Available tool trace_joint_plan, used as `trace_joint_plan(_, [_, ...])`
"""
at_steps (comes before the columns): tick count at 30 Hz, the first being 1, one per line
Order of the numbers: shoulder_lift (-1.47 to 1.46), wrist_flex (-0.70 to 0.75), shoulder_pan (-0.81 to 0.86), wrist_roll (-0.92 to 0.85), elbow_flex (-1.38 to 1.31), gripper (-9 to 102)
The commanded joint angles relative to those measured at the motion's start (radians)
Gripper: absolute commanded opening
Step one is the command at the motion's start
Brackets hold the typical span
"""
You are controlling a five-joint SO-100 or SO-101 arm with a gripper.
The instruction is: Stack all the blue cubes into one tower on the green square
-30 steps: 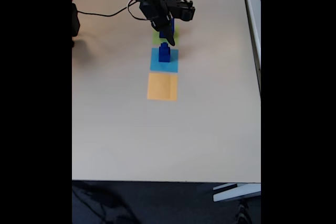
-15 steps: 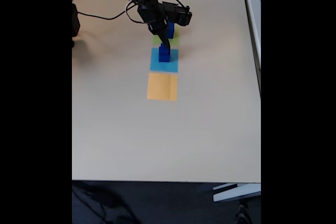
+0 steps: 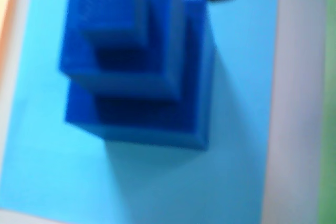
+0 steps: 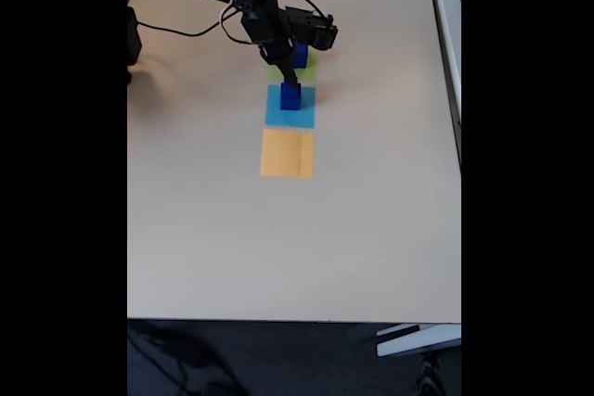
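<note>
Sitting on the light-blue square [image 4: 290, 107], not the green square [image 4: 278, 70], a small stack of blue cubes [image 3: 137, 59] appears stepped in the wrist view, upper ones offset toward one corner. Another cube [image 4: 300, 54] rests on green behind the arm. My gripper [image 4: 290, 83] hangs right at the stack top; I cannot tell its opening. Risk, as I judge it: an off-centre pinch tips the stack, or lifts the top cube only.
</note>
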Motion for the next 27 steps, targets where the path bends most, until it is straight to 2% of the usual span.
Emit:
trace_joint_plan(1, [0.075,0.008,0.011,-0.009,-0.008,21])
trace_joint_plan(27, [0.017,0.011,0.025,-0.038,-0.063,19])
